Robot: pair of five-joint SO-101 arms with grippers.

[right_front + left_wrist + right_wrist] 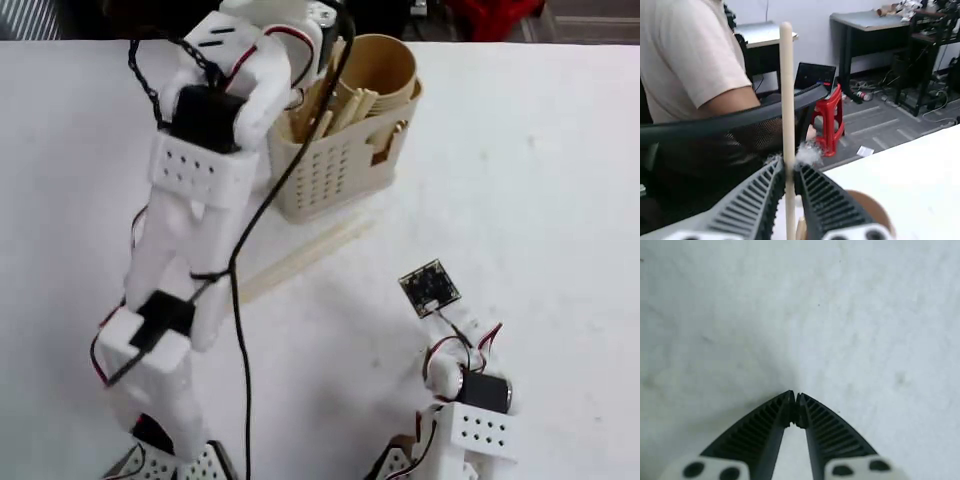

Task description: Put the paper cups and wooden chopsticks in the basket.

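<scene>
A cream perforated basket (335,170) stands at the back of the white table, holding a paper cup (385,65) and several wooden chopsticks (340,108). Another pair of chopsticks (310,255) lies flat on the table in front of the basket. My left arm (200,160) stretches up to the basket. Its gripper (789,167) is shut on one upright wooden chopstick (786,90), just above the paper cup's rim (867,202). My right gripper (794,401) is shut with nothing in it, pointing down at the bare table near the front right.
The right arm (470,405) sits folded at the front right, with its small camera board (430,287) facing up. A black cable (240,330) hangs from the left arm across the table. White tabletop (540,200) stretches to the right of the basket.
</scene>
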